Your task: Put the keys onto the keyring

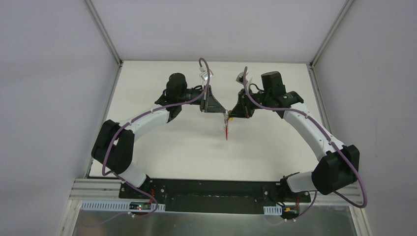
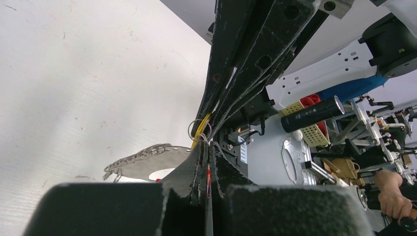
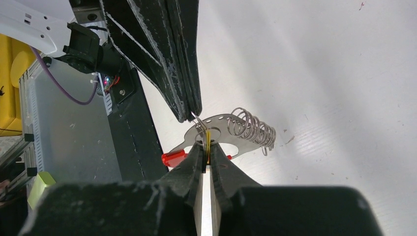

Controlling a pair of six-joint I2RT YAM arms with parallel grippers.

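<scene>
Tip to tip above mid-table (image 1: pixel 162 147), the left gripper (image 3: pixel 193 115) is pinched tight on a thin wire ring (image 3: pixel 198 121) and the right gripper (image 3: pixel 207 147) squeezed narrow on a yellow band (image 3: pixel 208 139), keys (image 3: pixel 241 129) dangling between them.

Top cam's looking down from behind; wrist cams are peering close along black left hand (image 2: pixel 206 147) and black right hand (image 3: pixel 207 147), sharing that meeting spot.

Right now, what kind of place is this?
Probably a robotics lab test cell: a white table enclosed by plain panels, a metal mounting rail along its near edge, and a cluttered workbench beyond.
</scene>
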